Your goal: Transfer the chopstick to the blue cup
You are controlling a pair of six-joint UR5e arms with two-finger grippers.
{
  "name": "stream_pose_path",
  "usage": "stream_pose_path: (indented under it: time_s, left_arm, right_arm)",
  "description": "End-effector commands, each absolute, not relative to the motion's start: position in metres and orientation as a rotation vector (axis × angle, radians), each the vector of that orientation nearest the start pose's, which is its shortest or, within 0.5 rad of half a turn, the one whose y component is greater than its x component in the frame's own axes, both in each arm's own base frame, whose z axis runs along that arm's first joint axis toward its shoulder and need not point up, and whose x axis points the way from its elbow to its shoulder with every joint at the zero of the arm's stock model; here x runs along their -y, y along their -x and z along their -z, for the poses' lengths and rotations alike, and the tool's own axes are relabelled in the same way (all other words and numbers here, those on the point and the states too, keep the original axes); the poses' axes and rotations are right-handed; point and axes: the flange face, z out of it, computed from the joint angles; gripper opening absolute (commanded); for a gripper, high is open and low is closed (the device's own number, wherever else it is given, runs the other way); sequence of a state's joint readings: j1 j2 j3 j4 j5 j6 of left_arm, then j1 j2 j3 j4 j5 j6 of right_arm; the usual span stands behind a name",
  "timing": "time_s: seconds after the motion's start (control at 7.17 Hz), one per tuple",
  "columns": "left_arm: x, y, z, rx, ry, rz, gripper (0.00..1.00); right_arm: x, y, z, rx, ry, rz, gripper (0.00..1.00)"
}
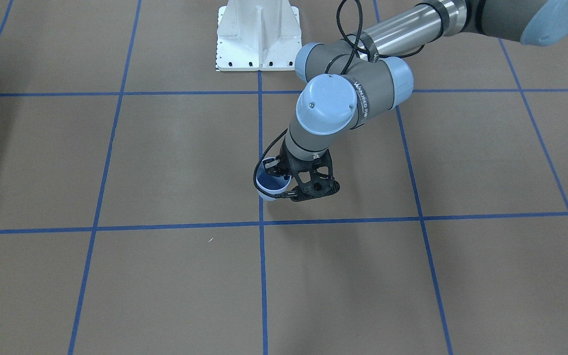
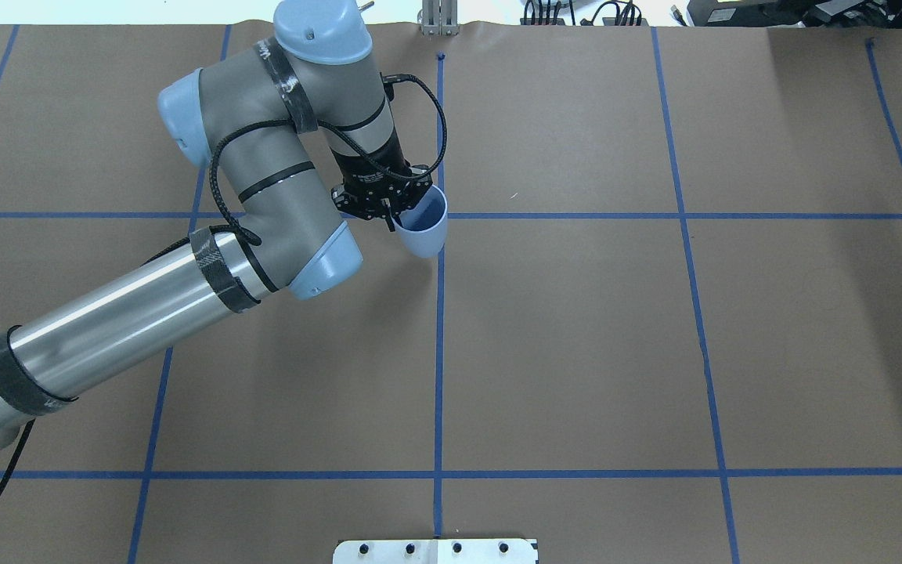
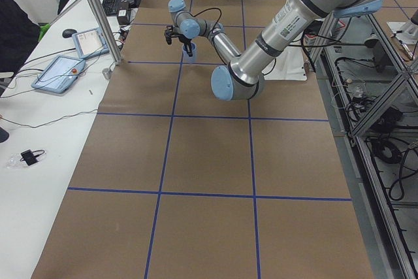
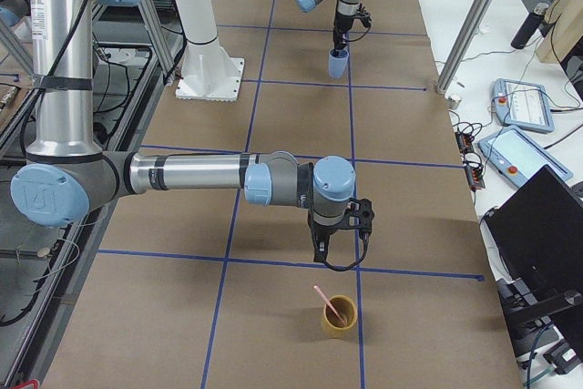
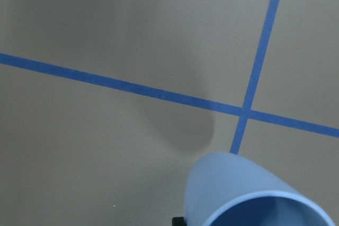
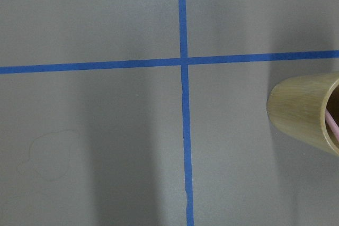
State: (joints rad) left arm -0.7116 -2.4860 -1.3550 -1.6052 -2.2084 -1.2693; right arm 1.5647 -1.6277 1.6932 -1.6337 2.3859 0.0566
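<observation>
**Two arms, one cup in a grip**

We can read no writing for certain: white lettering runs along a band on the left arm's wrist joint, and it is too blurred to make out.

That arm reaches out over the brown paper-covered table (image 2: 576,352) with its wrist bent down. The left gripper (image 2: 395,218) is pinched on the rim of the blue cup (image 2: 425,235), beside a crossing of blue tape lines.

At one end of the table, the right arm stretches out level, with its wrist pointing down. The jaws of the right gripper (image 4: 339,241) stand wide open. The chopstick (image 4: 324,301) leans inside a tan cup (image 4: 340,321) near that gripper, well apart from the blue cup.
</observation>
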Motion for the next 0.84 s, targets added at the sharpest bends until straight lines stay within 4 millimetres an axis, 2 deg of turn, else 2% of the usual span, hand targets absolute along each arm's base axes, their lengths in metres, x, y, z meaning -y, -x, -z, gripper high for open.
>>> stream_pose_path:
  time_s: [0.0,0.7]
  left_arm:
    - [0.5408,-0.5468,-0.1606,-0.912,0.192,0.12,0.0]
    - [0.5342,-0.5554,-0.1616,-0.91,0.196,0.106,0.0]
  right_arm:
    - [0.4674,-0.0565,-0.6289,0.836,0.026,-0.048,1.0]
    - [0.4673,-0.0566,-0.6298,0.834,0.029,-0.051,1.0]
